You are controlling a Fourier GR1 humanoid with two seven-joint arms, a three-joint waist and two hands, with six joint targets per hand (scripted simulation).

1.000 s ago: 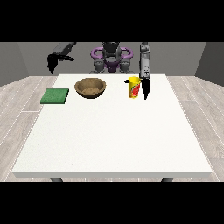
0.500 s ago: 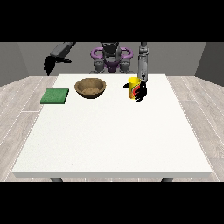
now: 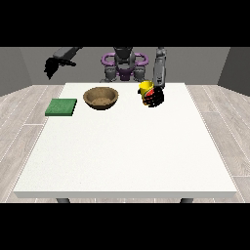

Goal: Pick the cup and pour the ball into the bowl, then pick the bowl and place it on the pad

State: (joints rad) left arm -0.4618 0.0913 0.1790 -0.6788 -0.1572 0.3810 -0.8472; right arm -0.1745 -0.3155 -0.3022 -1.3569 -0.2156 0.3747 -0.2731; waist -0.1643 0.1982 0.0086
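Two hands: view's-right hand (image 3: 155, 97) fingers wrapped on cup (image 3: 145, 91); view's-left hand (image 3: 52, 65) raised, fingers unclear.

White table (image 3: 127, 146), grey walls, wood-plank floor (image 3: 19, 127)

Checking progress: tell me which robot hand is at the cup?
The robot hand at the view's right, against the yellow cup; the other hangs off the table.

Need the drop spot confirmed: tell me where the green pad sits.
In the front view the green pad lies on the white table near its far corner at the view's left, just left of the wooden bowl.
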